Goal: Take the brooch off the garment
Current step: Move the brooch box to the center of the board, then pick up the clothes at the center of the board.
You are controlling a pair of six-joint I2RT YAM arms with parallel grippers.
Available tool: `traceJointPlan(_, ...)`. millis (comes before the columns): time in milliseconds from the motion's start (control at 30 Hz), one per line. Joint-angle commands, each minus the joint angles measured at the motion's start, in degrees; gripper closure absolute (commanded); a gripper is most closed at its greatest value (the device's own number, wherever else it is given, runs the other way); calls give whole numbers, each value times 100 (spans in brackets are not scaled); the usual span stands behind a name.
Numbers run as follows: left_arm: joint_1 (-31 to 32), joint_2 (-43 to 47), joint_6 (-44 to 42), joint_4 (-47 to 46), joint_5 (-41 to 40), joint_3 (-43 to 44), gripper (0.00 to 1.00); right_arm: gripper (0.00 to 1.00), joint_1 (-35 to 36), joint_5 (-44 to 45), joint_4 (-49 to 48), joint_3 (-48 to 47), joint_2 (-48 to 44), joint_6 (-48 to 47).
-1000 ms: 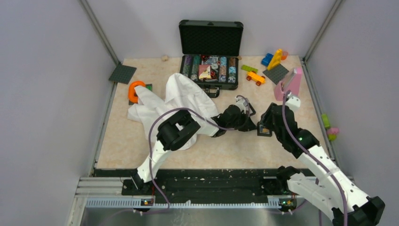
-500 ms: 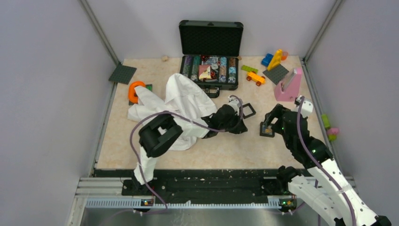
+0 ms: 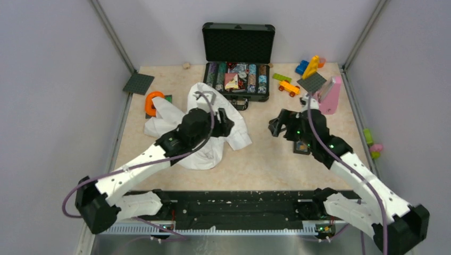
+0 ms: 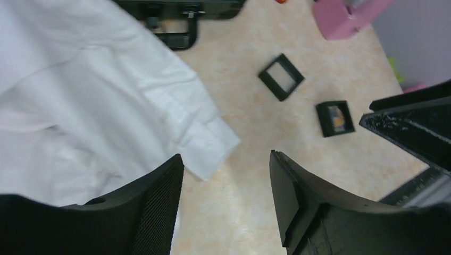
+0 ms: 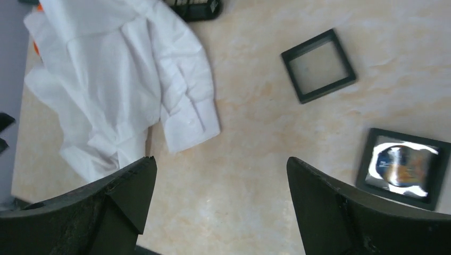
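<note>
Nearest you, both arms reach out from the near edge over the pale marbled counter (image 3: 255, 167). Your left gripper (image 4: 226, 159) hangs above the crumpled white shirt (image 3: 175, 119), its jaws spread with nothing between them. Your right gripper (image 5: 220, 159) hangs above the counter between the shirt's cuff and the frames, jaws spread wide and also empty.

The small round brown-orange and pale brooch (image 5: 403, 161) is off the shirt. It lies in a little black square tray (image 5: 366, 164) on the counter, well apart from the cuff. Seen from above, the right forearm covers part of that tray.

Just beyond lies an empty black square frame (image 5: 318, 65). Farther back stand an open black case (image 3: 237, 58) of patterned tiles, a pink block (image 3: 330, 95) and coloured toy bricks (image 3: 311, 66). An orange ring (image 3: 154, 102) sits at the shirt's left edge.

A second ago both grippers met beside the tray. Since then the left arm has swung back over the shirt and risen, and the right has drawn away from the tray.
</note>
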State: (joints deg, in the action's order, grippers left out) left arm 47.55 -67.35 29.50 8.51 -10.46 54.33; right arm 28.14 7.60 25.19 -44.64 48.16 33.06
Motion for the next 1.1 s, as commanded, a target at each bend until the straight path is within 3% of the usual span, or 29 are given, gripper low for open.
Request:
traceJointPlan(0,-837,891,-206,729,-273,-707,35,6,505,-1235,-1267,-2,1096,-130)
traceJointPlan(133,-1604,1223,-329,720,-135,-1056,27,6,1393,-944,-1898,-267,2159,-233)
traceJointPlan(267,-2172,965,-289,607,183,-1176,20,9,1868,-872,-2394,-665,3116,-268)
traceJointPlan(567,-3331,-81,-123,-247,772,-954,13,11,2113,-1228,-3520,-1221,4672,-196)
traceJointPlan(633,-3625,-418,-2,-571,1105,-808,7,11,2171,-1119,-3467,-1482,4998,-274)
traceJointPlan(800,-3894,-1719,13,-616,1561,235,4,16,2178,-1054,-3442,-2056,5698,-221)
traceJointPlan(833,-3920,-1948,24,-599,1705,442,4,22,2185,-1080,-3495,-2092,5789,-202)
traceJointPlan(867,-3951,-2151,29,-611,1850,661,4,35,2181,-1080,-3541,-2108,5829,-169)
traceJointPlan(967,-4003,-2721,102,-790,2168,1064,5,100,2149,-854,-3453,-2111,5774,-107)
traceJointPlan(1033,-4065,-3133,141,-971,2551,1374,9,100,2055,-604,-3421,-1962,5583,-40)
traceJointPlan(1067,-4120,-3350,160,-995,2816,1537,17,100,1964,-542,-3435,-1868,5456,-12)
